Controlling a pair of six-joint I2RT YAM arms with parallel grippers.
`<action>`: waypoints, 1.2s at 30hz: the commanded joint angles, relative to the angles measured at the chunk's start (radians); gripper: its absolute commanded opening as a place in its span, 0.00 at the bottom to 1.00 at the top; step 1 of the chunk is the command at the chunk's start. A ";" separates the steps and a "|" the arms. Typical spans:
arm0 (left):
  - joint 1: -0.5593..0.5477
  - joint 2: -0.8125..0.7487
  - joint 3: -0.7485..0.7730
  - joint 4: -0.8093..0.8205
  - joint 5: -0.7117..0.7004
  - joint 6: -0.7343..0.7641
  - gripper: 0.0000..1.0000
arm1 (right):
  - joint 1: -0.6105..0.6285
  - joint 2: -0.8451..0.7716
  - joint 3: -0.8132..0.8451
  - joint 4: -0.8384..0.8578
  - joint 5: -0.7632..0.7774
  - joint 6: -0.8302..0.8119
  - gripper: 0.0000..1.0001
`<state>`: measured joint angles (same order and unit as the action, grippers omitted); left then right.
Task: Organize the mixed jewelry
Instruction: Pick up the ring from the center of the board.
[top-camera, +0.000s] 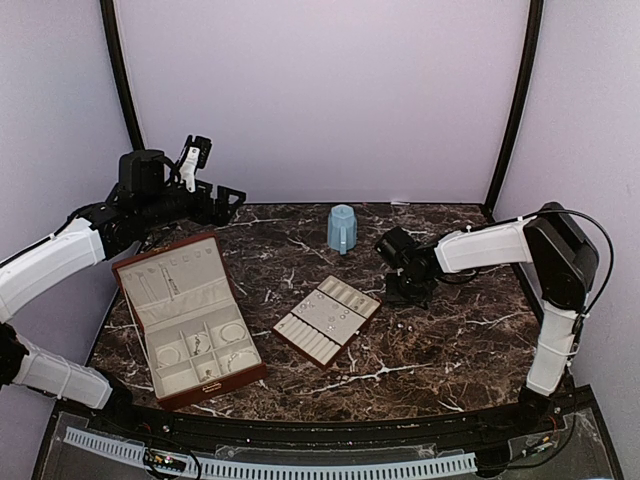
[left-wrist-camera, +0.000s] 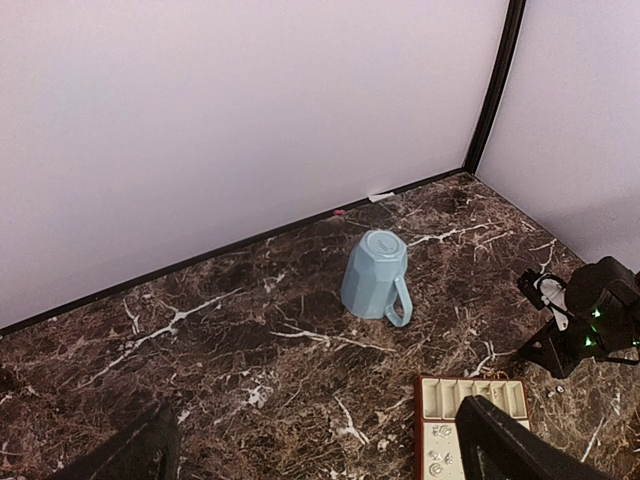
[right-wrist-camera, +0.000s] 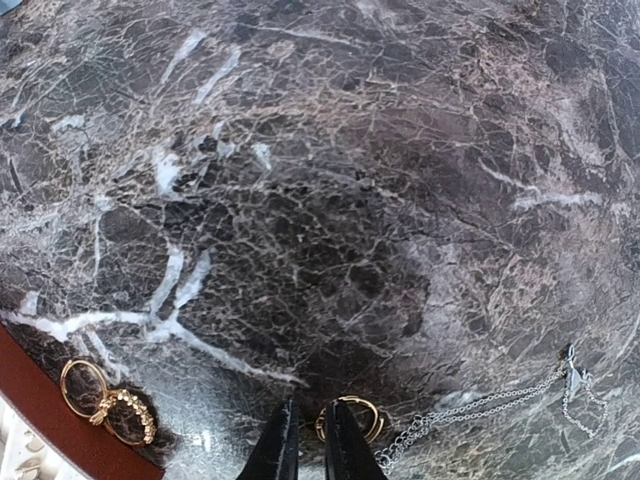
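In the right wrist view my right gripper (right-wrist-camera: 311, 445) points down at the marble, its jaws all but shut. A gold ring (right-wrist-camera: 362, 408) lies flat there, its left edge in the thin gap and the right finger over it. A silver chain (right-wrist-camera: 480, 408) trails off to the right, and two more gold rings (right-wrist-camera: 84, 386) lie at the left by the tray's red-brown edge (right-wrist-camera: 40, 420). From above, the right gripper (top-camera: 400, 296) is just right of the cream slotted tray (top-camera: 325, 318). My left gripper (top-camera: 225, 200) hangs wide open and empty, high at the back left.
The red-brown jewelry box (top-camera: 190, 315) stands open at the left with small pieces in its cream compartments. A light blue mug (top-camera: 342, 228) sits upside down near the back wall. A few tiny pieces (top-camera: 405, 325) lie on the marble in front of the right gripper.
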<state>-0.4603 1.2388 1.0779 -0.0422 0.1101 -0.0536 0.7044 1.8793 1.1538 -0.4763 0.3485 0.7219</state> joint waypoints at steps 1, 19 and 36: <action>-0.001 -0.038 -0.013 0.010 -0.007 0.015 0.99 | 0.007 0.010 -0.003 -0.021 0.031 0.039 0.10; -0.001 -0.042 -0.013 0.011 -0.009 0.014 0.99 | 0.005 0.047 -0.009 -0.008 0.009 0.059 0.06; -0.001 -0.048 -0.030 0.027 -0.038 0.035 0.99 | -0.019 -0.070 -0.037 0.135 -0.126 -0.005 0.00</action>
<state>-0.4603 1.2266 1.0683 -0.0387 0.0902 -0.0406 0.6918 1.8755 1.1389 -0.4198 0.2985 0.7574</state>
